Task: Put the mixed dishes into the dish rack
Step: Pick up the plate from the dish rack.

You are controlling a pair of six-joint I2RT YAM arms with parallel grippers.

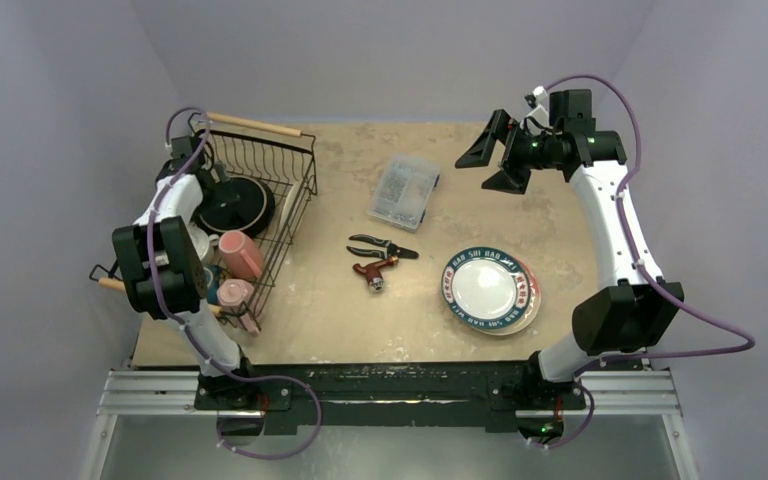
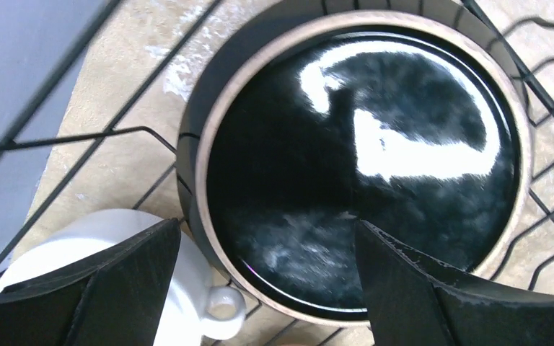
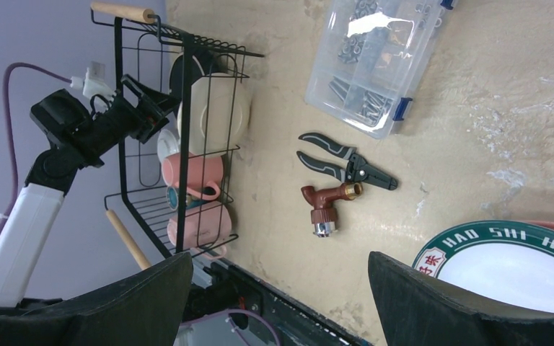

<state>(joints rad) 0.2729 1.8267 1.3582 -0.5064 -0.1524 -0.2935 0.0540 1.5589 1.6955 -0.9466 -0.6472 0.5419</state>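
Observation:
The dish rack [image 1: 255, 124] stands at the table's left edge. In it lie a brown-rimmed bowl with a black glazed inside [image 2: 361, 166], a white cup [image 2: 187, 288] and two pink mugs [image 1: 240, 253] [image 1: 235, 295]. My left gripper [image 2: 267, 245] hangs open just above the bowl's near rim, holding nothing, its left finger over the cup. A teal-rimmed plate [image 1: 484, 286] lies on a red-rimmed plate [image 1: 532, 297] on the table's right half. My right gripper [image 1: 495, 155] is raised at the far right, open and empty. In the right wrist view the plate [image 3: 512, 267] shows beside the right finger.
A clear compartment box [image 1: 404, 190] sits at the middle back. Black pliers [image 1: 382, 245] and a brown tap fitting [image 1: 375, 270] lie between the rack and the plates. The rack's wires [image 2: 115, 131] run close around the left gripper.

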